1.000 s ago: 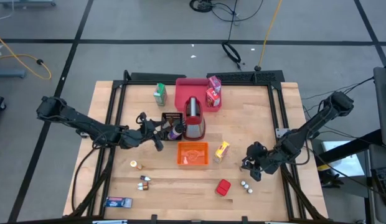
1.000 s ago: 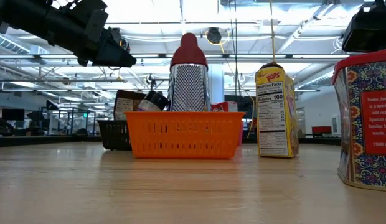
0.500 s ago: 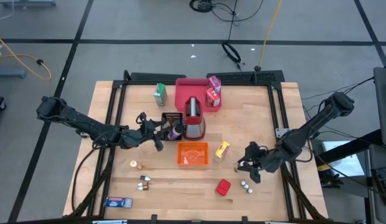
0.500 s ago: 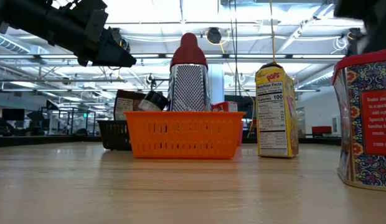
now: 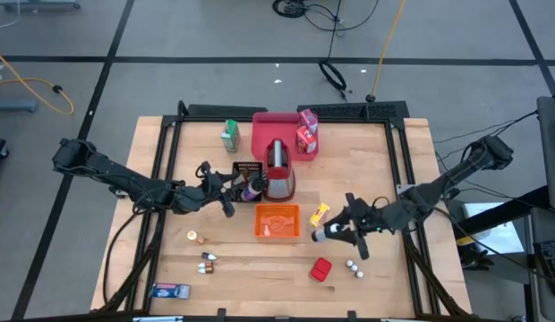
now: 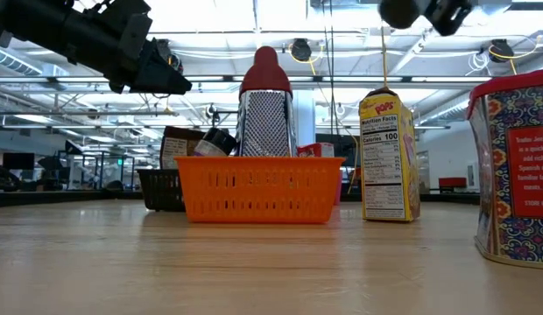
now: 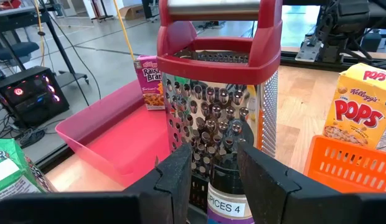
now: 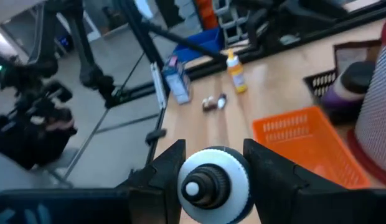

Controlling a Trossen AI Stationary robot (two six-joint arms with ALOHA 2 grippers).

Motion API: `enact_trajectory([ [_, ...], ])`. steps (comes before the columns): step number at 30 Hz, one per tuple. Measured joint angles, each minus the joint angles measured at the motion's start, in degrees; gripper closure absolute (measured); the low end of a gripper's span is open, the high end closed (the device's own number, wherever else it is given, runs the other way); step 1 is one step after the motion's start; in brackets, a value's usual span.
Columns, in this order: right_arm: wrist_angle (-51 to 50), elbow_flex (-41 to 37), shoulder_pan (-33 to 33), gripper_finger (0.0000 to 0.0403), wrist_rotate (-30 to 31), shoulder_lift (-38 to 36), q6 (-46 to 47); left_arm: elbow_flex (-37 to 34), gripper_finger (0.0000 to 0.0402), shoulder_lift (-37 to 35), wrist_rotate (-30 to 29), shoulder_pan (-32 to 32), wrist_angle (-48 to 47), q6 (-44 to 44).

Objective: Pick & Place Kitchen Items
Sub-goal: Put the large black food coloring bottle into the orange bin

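Observation:
My left gripper (image 5: 231, 186) hangs open at the left side of the black basket (image 5: 246, 170). A dark spice bottle (image 7: 227, 190) lies tilted in that basket, beyond the fingers and apart from them. My right gripper (image 5: 336, 233) is raised over the table between the yellow Pops carton (image 5: 320, 215) and the red tin (image 5: 320, 269), shut on a small white-capped bottle (image 8: 215, 180). Three tiny white shakers (image 5: 354, 268) stand on the table by the tin. The orange basket (image 5: 277, 221) sits left of the carton. My right gripper holds the white-capped bottle pinched between its two fingers (image 8: 165, 168), which lie level and point toward the table's left. The grey, black-tipped end (image 5: 319, 238) sticks out past the fingertips. The bottle is lifted clear of the table and lies about level.
A red-and-silver grater (image 5: 278, 170) stands beside the black basket, with the pink tray (image 5: 264, 134) behind it. Pink and red cartons (image 5: 306, 130) and a green carton (image 5: 229, 134) stand at the far side. Small bottles (image 5: 208, 261) and a blue carton (image 5: 170, 291) lie near the front-left.
My right gripper has risen and moved a little toward the table's left, beside the yellow carton, carrying the white-capped bottle. It comes into the low view at the top. My left arm has kept still.

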Motion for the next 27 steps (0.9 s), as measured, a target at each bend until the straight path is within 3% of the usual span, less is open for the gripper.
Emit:
enact_trajectory([
  [4,3.4,0.0,-3.9,0.0269,-0.7,2.8,-1.6,0.0,0.027,0.0,0.0,0.0,0.0,0.0],
  [11,12.0,0.0,-10.6,0.0269,-9.2,8.8,-4.3,0.0,0.027,0.0,0.0,0.0,-0.1,0.0],
  [27,17.1,0.0,-21.3,0.0269,-12.7,20.0,-6.1,0.0,0.027,0.0,0.0,0.0,0.0,0.0],
])
